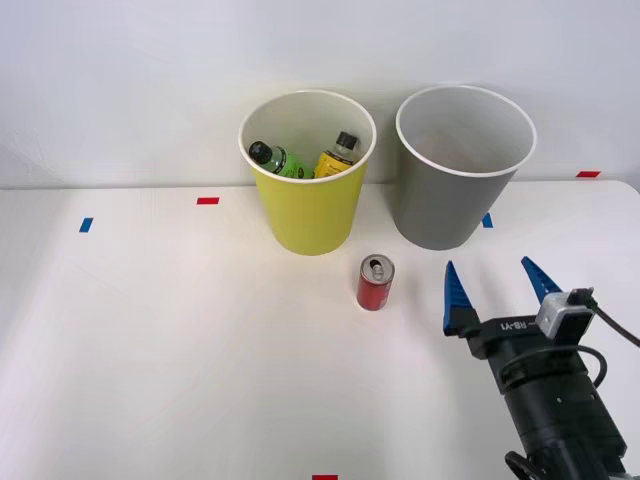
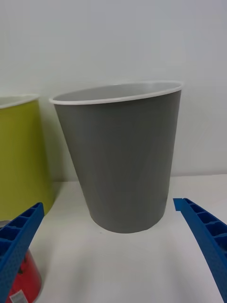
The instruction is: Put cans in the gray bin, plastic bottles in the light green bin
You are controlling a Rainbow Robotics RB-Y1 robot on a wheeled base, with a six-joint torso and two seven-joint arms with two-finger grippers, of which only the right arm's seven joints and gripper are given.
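White table (image 1: 150, 330) set against a plain pale wall (image 1: 120, 80); red and blue tape marks (image 1: 208, 201) seen on it. Green bottle (image 1: 275, 159) and yellow-label bottle (image 1: 335, 156) held in light green bin (image 1: 308, 215). Gray bin (image 1: 440, 205) beside it. Red can (image 1: 375, 283) stood upright in front, between bins. Right gripper (image 1: 497, 285) spread wide, nothing held, near the can.

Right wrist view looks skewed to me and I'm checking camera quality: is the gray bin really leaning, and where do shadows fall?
Right wrist view: the tall round gray plastic bin looks tilted, while in the front view it stands upright, so it's camera angle. Front view: soft, even light, only faint shadows at the bin bases and beside the small red drink can.
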